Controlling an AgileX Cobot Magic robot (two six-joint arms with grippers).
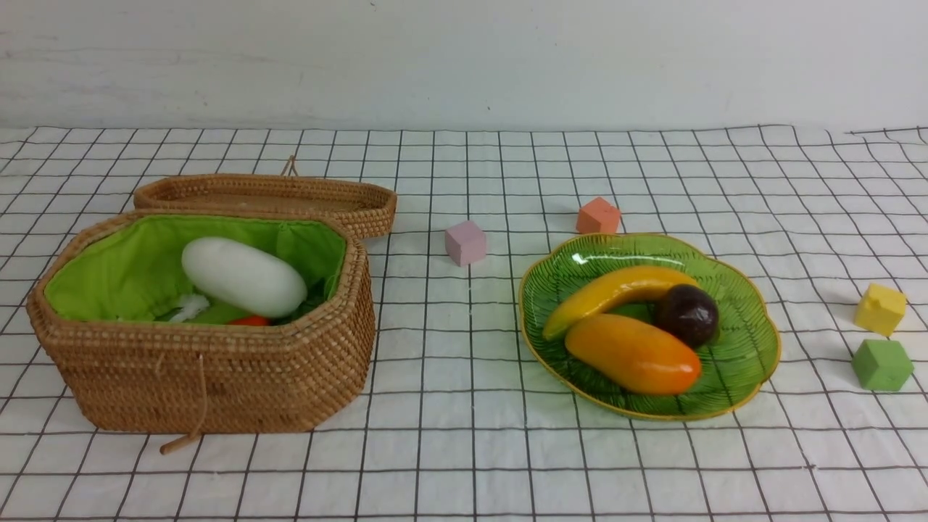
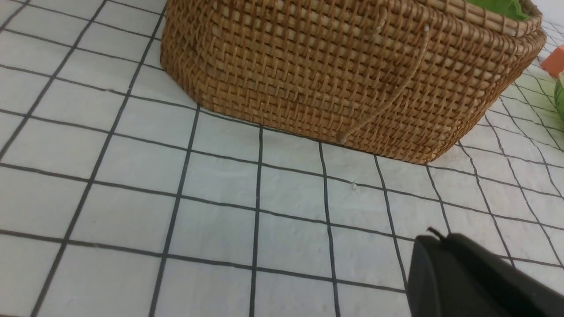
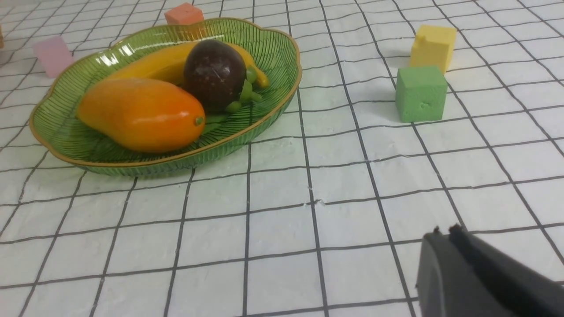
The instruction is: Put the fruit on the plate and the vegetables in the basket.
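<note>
The green leaf-shaped plate (image 1: 747, 355) (image 3: 57, 132) holds the fruit: a yellow banana (image 1: 616, 290) (image 3: 150, 65), an orange mango (image 1: 632, 354) (image 3: 141, 113) and a dark mangosteen (image 1: 687, 314) (image 3: 214, 74). The woven basket (image 1: 210, 377) (image 2: 335, 75) with green lining holds the vegetables: a white radish (image 1: 243, 276), a bit of orange carrot (image 1: 250, 320) and pale green cucumber (image 1: 217, 313). Neither arm shows in the front view. My left gripper (image 2: 438, 237) is shut and empty above the cloth near the basket. My right gripper (image 3: 443, 232) is shut and empty, short of the plate.
The flat woven lid (image 1: 268, 197) lies behind the basket. Small cubes sit on the gridded cloth: pink (image 1: 465, 242), orange (image 1: 598, 216), yellow (image 1: 880, 309) (image 3: 432, 42) and green (image 1: 881, 365) (image 3: 421, 93).
</note>
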